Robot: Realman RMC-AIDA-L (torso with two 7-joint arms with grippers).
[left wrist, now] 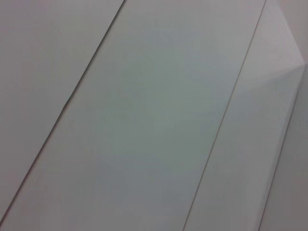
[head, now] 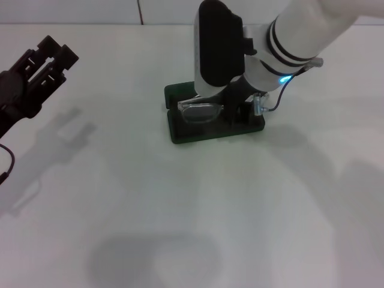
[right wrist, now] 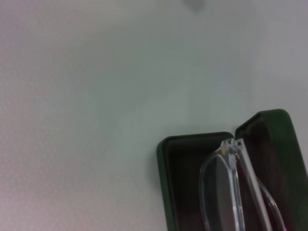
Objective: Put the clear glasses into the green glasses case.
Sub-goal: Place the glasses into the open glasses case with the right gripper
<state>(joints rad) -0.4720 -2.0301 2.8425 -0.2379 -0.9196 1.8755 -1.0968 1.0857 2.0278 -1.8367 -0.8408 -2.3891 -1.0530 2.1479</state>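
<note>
The green glasses case [head: 180, 135] lies open on the white table, right of centre toward the back, its lid raised behind. My right gripper [head: 235, 113] reaches down into it from above, shut on the clear glasses [head: 201, 111], which hang just over the case's left half. In the right wrist view the clear glasses [right wrist: 226, 192] stand on edge above the dark lining of the green glasses case [right wrist: 166, 183]. The wrist hides most of the right fingers. My left gripper [head: 57, 54] hovers open at the far left, well away from the case.
The white table [head: 198, 210] stretches bare around the case. A thin cable [head: 273, 105] loops off the right wrist beside the case's right end. The left wrist view shows only pale panels with seams.
</note>
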